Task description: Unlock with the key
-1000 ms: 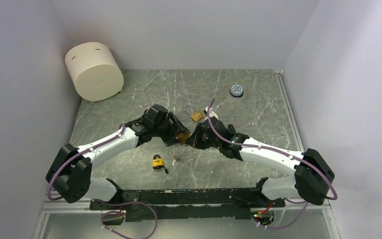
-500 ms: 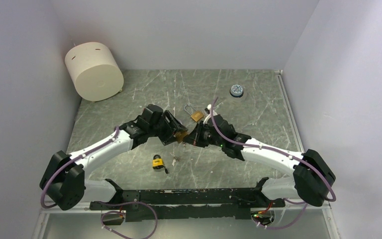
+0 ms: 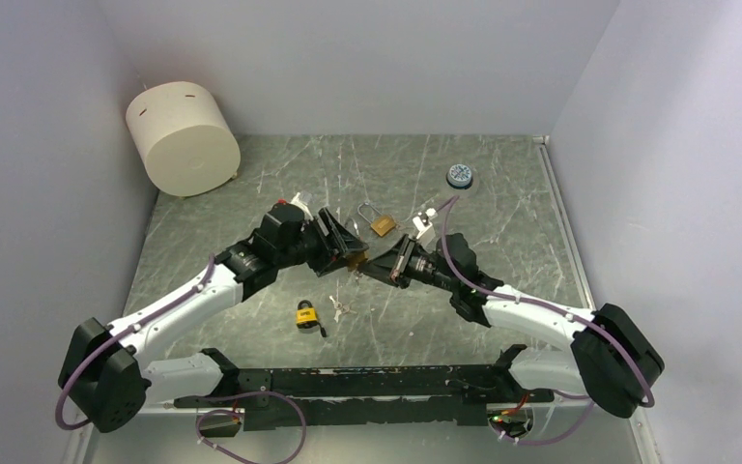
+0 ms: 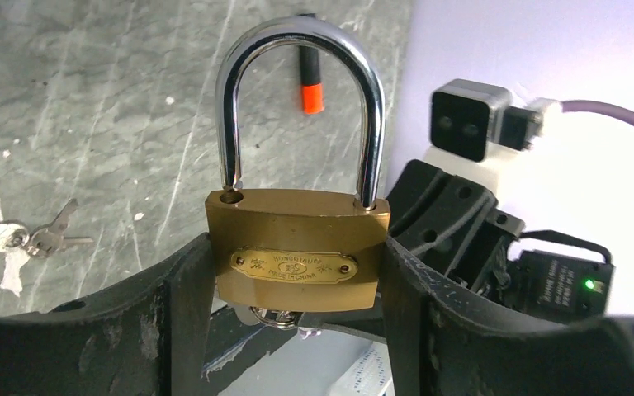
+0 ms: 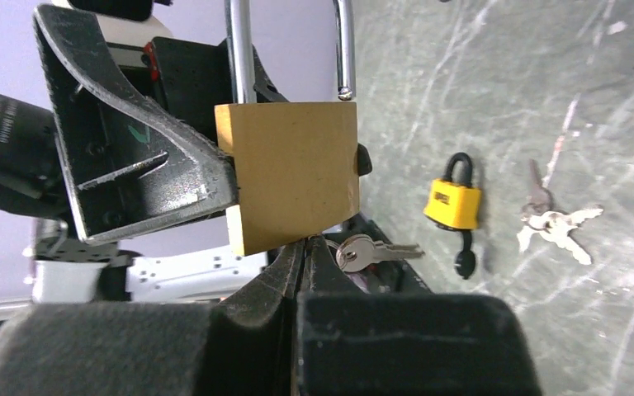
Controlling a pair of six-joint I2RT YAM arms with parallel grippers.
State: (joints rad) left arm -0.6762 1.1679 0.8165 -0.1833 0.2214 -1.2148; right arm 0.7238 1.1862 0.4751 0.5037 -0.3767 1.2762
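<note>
Item: brass-bodied padlock with chromed steel shackle point(image 4: 300, 239), being clamped upright across its body by left gripper point(image 4: 293, 276). Right gripper point(image 5: 301, 252), directly beneath padlock, is pinching small silver key point(image 4: 276, 317) seated in its underside. Step: key-turning; one shackle leg is seemingly sitting just clear of body. Next: letting go of key.

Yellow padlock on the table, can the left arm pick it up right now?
Probably not yet: the left claw is shut on the brass padlock. Otherwise the yellow padlock lies in the open, beside that arm.
</note>
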